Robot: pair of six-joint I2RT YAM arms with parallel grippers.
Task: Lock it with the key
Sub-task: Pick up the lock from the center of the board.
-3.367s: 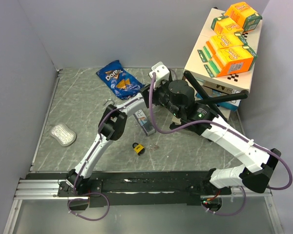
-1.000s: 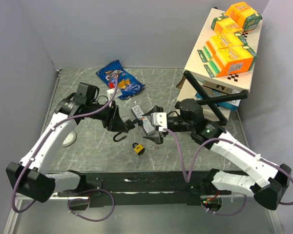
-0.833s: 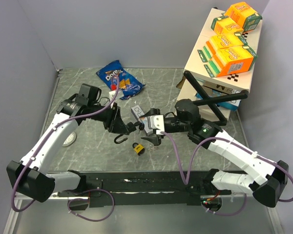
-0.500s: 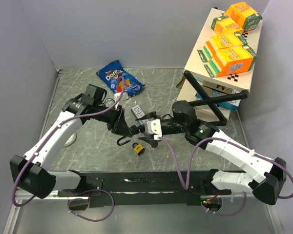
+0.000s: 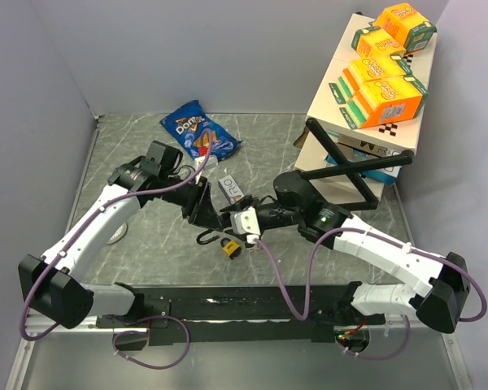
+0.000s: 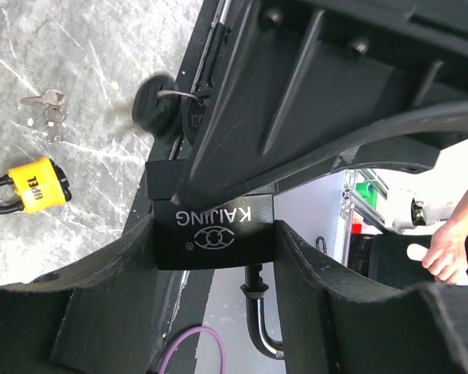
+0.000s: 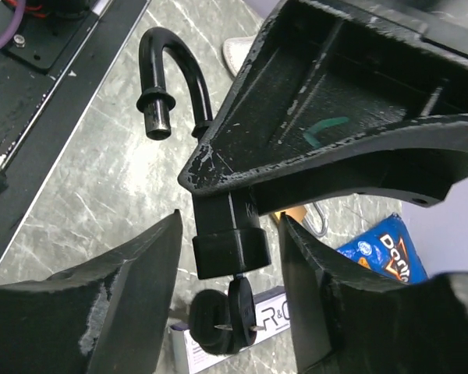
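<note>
large padlock (image 6: 214, 234): in left tool (image 5: 215, 215) | small padlock (image 5: 230, 247): on table (image 5: 146, 244), before it | chip bag (image 5: 199, 132): behind

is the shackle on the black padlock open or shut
Open. On the black padlock the shackle has its free end out of the body, plain in the right wrist view.

Evenly lit grey marbled tabletop (image 5: 130, 142) enclosed by plain pale walls (image 5: 228, 49).

Black padlock (image 6: 214, 234); yellow padlock (image 6: 35, 183) lettered black; grey white-veined table (image 5: 264, 138); blue chip bag (image 5: 197, 134).
</note>
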